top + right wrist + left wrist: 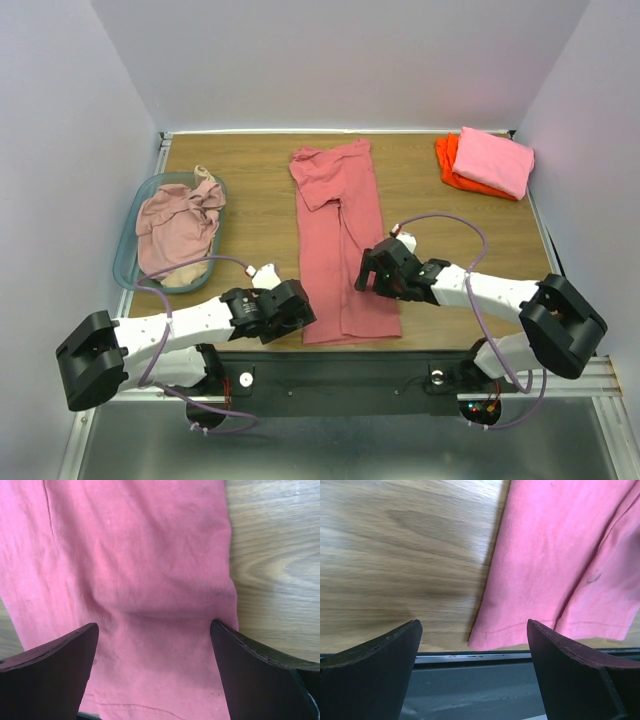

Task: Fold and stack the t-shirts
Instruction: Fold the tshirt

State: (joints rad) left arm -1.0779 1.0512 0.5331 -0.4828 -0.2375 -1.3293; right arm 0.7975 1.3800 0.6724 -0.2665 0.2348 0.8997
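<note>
Left tool (pixel 472 627) agape; t-shirts (pixel 176 226) in basket (pixel 124 246)

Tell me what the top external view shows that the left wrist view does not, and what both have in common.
Only the top external view: the whole long dusty salmon-red cotton t-shirt, the translucent blue-green plastic basket holding pale pink and beige shirts, a bright pink shirt lying on an orange shirt, and the right gripper. Only the left wrist view: the stitched hem at the shirt's near corner, and the wide gap of the open left gripper. Both: the salmon-red shirt, the left gripper and the wooden table.
</note>
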